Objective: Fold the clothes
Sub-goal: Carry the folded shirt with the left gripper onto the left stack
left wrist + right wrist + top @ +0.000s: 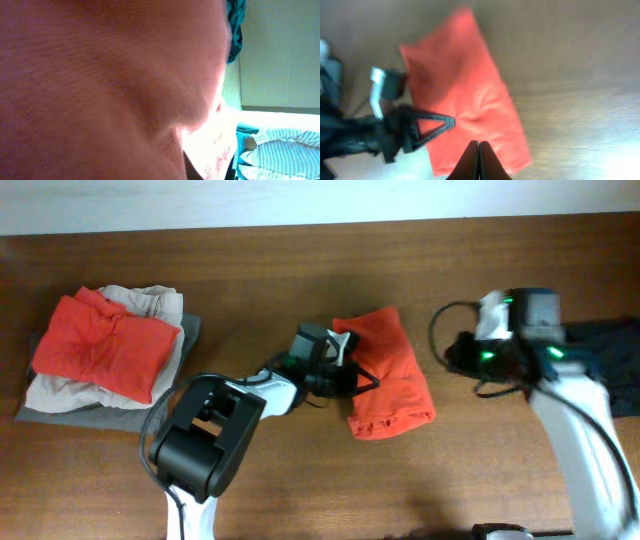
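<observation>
The clothes I work on are an orange-red T-shirt (392, 370), folded into a narrow rectangle at the table's middle. My left gripper (371, 381) reaches in from the left and is shut on the shirt's left part. The right wrist view shows its fingers meeting in a point (453, 121) on the shirt (470, 85). The left wrist view is mostly filled with a blurred pinkish surface (100, 75), and its own fingers are hidden. My right gripper (452, 356) hovers to the right of the shirt, off the cloth. It is shut (479, 146) and holds nothing.
A stack of folded garments (100, 340), orange on beige on grey, lies at the left of the wooden table (300, 260). A dark garment (612, 345) lies at the right edge behind the right arm.
</observation>
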Robot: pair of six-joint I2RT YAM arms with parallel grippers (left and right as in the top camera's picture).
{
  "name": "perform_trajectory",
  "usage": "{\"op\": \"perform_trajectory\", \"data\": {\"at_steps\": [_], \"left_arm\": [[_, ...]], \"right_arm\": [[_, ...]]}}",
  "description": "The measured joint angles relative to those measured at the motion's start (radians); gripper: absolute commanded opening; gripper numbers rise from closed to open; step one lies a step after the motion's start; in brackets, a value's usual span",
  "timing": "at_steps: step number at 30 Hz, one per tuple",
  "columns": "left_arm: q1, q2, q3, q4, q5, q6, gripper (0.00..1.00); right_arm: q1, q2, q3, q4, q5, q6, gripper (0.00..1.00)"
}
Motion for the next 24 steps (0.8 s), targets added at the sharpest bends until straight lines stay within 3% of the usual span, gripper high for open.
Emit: {"op": "perform_trajectory", "data": {"at_steps": [5,11,18,24], "left_arm": [[0.052,-0.108,-0.002,-0.029,0.006,0.059,0.01],[0.170,-0.390,-0.002,-0.034,-0.037,0.095,0.01],[0.442,-0.739,0.016,-0.123,-0.095,0.176,0.01],[0.726,-0.837,0.052,-0.195,-0.106,0.235,0.01]], "right_arm": [[-0.009,-0.166,0.032,-0.028,0.034,-0.002,0.04],[-0.009,-0.174,0.031,-0.064,0.047,-0.002,0.04],[-0.009,-0.174,0.031,-0.066,0.051,-0.002,0.04],[-0.009,-0.173,0.031,-0.068,0.051,-0.002,0.04]]}}
